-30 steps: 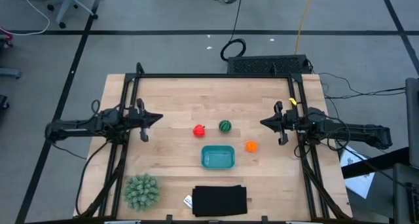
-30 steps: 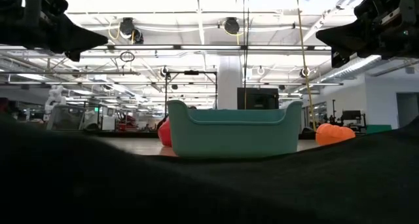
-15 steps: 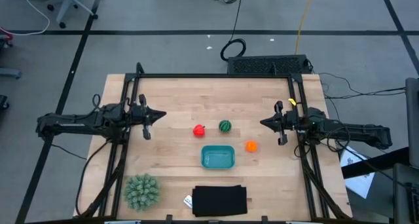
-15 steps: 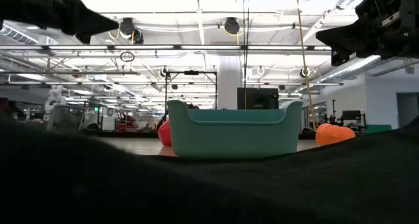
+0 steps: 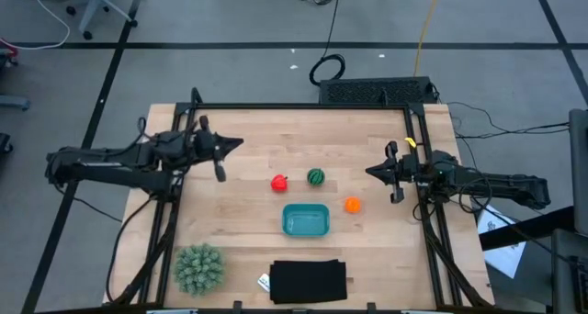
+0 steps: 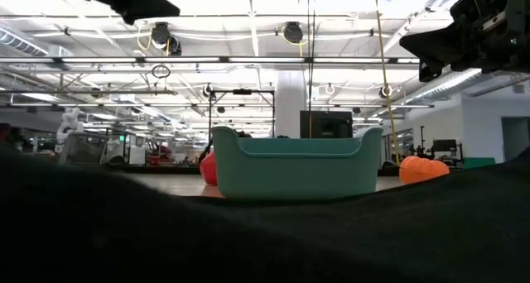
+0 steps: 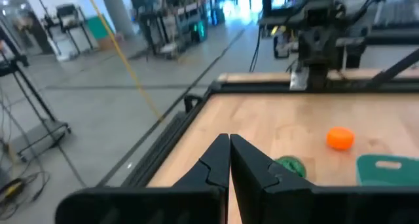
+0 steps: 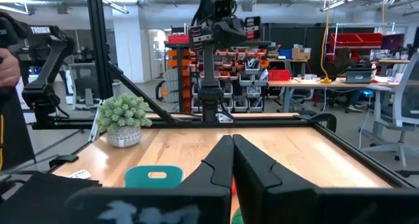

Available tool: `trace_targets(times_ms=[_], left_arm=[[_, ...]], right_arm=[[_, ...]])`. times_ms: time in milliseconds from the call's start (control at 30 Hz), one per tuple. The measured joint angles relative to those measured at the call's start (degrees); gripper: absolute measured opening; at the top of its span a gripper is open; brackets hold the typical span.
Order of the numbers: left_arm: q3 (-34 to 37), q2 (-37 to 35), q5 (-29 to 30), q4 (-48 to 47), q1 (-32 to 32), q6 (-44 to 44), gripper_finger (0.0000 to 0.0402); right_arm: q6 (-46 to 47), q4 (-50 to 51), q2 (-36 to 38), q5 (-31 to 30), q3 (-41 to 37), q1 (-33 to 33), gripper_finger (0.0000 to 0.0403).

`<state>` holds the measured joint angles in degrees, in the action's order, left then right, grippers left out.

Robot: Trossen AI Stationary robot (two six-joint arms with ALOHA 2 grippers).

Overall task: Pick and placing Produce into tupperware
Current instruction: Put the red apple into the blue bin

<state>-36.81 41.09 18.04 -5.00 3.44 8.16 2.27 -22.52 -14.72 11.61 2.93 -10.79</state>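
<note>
Left gripper (image 5: pixel 237 144) has swung farther over table toward red piece (image 5: pixel 278 182), fingers closed, empty; right gripper (image 5: pixel 370 172) unmoved, closed.

closed fingers (image 8: pixel 230 160) away from teal tub (image 8: pixel 154 176)

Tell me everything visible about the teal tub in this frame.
The tub is a small, shallow, teal-blue rectangle with rounded corners, seemingly smooth plastic. It sits upright and open-topped on the wooden table, near the middle, and looks empty from above. The low view shows raised ends and a dipped rim. The red piece, green piece and orange piece lie nearby, none touching it. Neither gripper is near it.
</note>
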Motion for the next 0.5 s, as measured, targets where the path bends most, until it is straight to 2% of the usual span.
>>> trace_targets(times_ms=[300,500], left_arm=[[-14.45,12.18,-0.61,-16.41,4.0,-3.55,0.0017],[-22.3,20.57,-7.79,-25.19,6.76,-1.26,0.0017]], right_arm=[[1.54,1.17,-0.02,-0.04,-0.01,-0.02,0.0],[1.57,1.33,-0.02,-0.04,0.0,-0.01,0.0]])
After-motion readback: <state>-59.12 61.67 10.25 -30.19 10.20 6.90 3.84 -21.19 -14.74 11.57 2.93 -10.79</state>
